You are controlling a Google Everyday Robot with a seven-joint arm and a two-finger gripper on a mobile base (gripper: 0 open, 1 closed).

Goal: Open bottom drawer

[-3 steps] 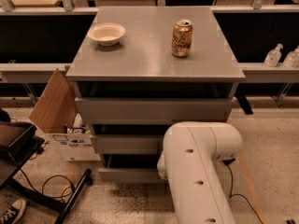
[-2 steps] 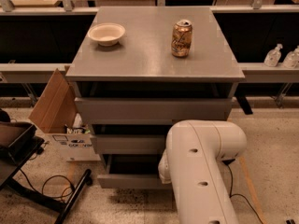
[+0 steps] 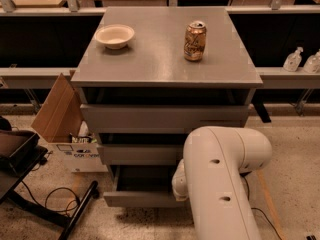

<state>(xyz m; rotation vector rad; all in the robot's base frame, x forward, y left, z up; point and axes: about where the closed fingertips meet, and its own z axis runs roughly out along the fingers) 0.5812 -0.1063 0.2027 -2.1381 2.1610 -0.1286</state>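
The bottom drawer is the lowest and narrowest of three grey fronts on the grey cabinet. It stands pulled out a little, with the dark inside of its tray showing behind the front. My white arm reaches down in front of the cabinet's right side. Its wrist meets the drawer's right end. The gripper itself is mostly hidden behind the arm.
A white bowl and a tan drink can stand on the cabinet top. An open cardboard box sits on the floor at the left, with a black stand and cables beside it. Two spray bottles rest on the right shelf.
The bottom drawer has slid out toward me, and its front sits lower in the view. The arm has drawn back with it.
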